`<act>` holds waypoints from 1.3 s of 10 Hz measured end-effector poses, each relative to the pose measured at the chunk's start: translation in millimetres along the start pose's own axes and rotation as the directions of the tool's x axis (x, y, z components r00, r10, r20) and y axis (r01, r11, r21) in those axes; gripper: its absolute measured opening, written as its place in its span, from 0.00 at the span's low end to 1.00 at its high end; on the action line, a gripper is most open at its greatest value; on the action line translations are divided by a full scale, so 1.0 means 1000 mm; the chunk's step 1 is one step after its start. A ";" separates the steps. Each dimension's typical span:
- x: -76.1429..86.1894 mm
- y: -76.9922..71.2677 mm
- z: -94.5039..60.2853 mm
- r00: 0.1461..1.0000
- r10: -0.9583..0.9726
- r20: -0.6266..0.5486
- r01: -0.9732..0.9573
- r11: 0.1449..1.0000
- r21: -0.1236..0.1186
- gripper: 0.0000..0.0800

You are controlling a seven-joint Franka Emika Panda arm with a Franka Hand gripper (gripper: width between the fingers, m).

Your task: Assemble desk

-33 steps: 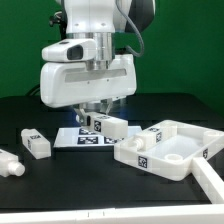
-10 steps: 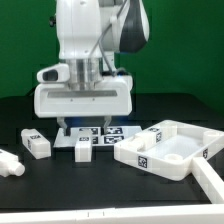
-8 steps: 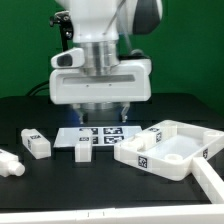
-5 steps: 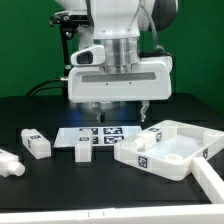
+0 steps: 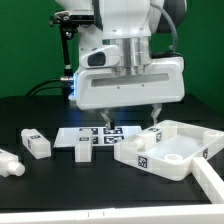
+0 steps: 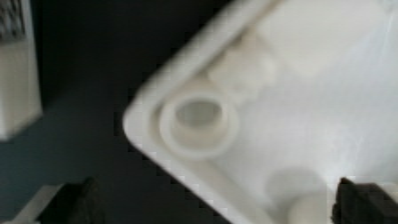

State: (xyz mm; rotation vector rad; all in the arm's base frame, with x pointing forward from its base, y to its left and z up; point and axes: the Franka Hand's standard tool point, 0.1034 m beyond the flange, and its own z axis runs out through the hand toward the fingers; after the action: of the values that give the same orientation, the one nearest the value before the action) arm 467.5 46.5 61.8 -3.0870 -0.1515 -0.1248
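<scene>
The desk's white rimmed tabletop [image 5: 172, 148] lies on the black table at the exterior view's right, with a tag on its near side. My gripper [image 5: 129, 118] hangs open just above its left corner, holding nothing. In the wrist view that corner of the tabletop [image 6: 285, 90] fills the picture, its round socket [image 6: 196, 117] between and ahead of my dark fingertips [image 6: 68, 200]; the gripper [image 6: 214, 205] has nothing in it. Three white legs lie loose: one leg [image 5: 82, 147] at the marker board's front, another leg [image 5: 35, 143] further left, and a third leg [image 5: 8, 163] at the picture's left edge.
The marker board [image 5: 97, 134] lies flat under and left of my hand. A white strip [image 5: 207, 183] crosses the lower right corner of the exterior view. Green backdrop stands behind the black table.
My hand has moved from above the marker board toward the exterior view's right, over the tabletop's corner, jaws open. The leg it held in the earliest frame lies by the marker board.
</scene>
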 end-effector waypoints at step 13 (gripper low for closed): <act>0.038 -0.028 0.028 0.912 -0.410 0.003 0.410 0.912 -0.016 0.81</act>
State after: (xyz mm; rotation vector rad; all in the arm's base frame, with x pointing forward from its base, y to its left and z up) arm 504.2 79.8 38.4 -3.0193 -0.8038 -0.1406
